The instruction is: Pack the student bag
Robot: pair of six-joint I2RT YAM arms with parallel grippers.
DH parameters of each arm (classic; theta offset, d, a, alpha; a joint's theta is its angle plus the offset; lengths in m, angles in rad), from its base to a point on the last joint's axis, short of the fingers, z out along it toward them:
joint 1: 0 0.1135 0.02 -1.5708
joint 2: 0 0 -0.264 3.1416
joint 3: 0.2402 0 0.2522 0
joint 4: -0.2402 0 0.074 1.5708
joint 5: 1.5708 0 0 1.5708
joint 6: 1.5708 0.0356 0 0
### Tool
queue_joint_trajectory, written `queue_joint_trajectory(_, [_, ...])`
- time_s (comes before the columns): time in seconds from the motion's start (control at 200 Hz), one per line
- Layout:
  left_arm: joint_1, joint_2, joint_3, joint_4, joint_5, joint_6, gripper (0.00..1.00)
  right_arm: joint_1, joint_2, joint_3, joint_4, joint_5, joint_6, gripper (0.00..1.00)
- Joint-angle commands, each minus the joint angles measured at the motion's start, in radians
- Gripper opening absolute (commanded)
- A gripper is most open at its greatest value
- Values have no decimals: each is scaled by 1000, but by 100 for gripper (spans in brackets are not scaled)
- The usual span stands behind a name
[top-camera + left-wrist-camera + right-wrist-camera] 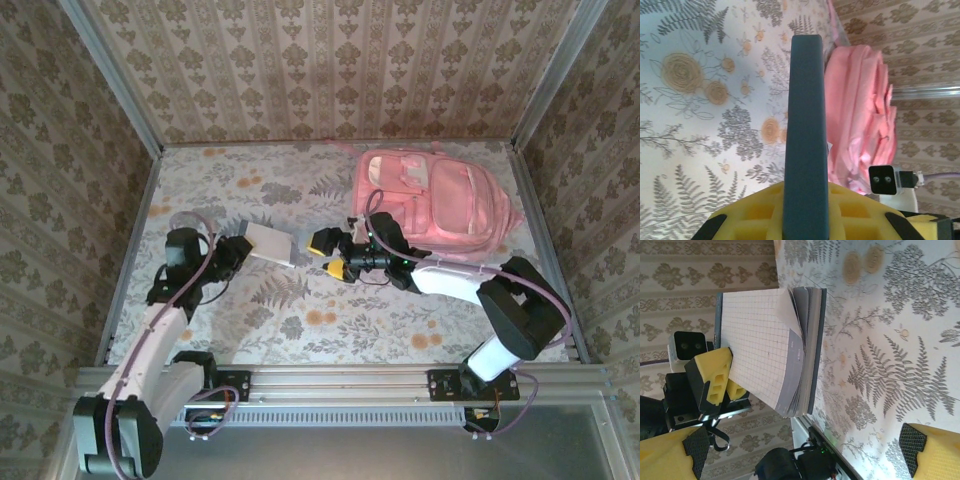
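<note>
The pink student bag [440, 200] lies flat at the back right of the table, front pockets up; its pink side [860, 115] rises beyond the book in the left wrist view. My left gripper [238, 252] is shut on a notebook [270, 243] with a grid-paper cover [762, 340] and a dark spine [805, 125], held well above the table left of centre. Its yellow fingers [715, 375] pinch the cover's near edge. My right gripper [327, 255] stands open right beside the notebook's free end, its fingers [930, 450] wide apart with nothing between them.
The table wears a floral cloth [300, 320] and is walled in by patterned panels [330, 60] on three sides. A metal rail [340, 380] runs along the front edge. The right arm [470, 285] stretches across in front of the bag.
</note>
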Motion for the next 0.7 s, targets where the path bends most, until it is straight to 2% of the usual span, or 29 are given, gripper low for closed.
queue_joint_trajectory(0.0, [-25, -48, 22, 75, -25, -125, 0, 44, -10, -4, 61, 50, 65, 100])
queue_joint_trajectory(0.19, [-65, -103, 33, 66, -64, -201, 0, 104, 39, 7, 290, 103, 161, 98])
queue_joint_trajectory(0.37, [-95, -130, 40, 62, -79, -231, 0, 144, 120, 24, 487, 129, 226, 81])
queue_joint_trajectory(0.485, [-118, -144, 34, 73, -95, -251, 0, 148, 151, 9, 603, 178, 258, 67])
queue_joint_trajectory(0.695, [-144, -171, 29, 64, -111, -264, 0, 133, 165, 28, 653, 205, 242, 63])
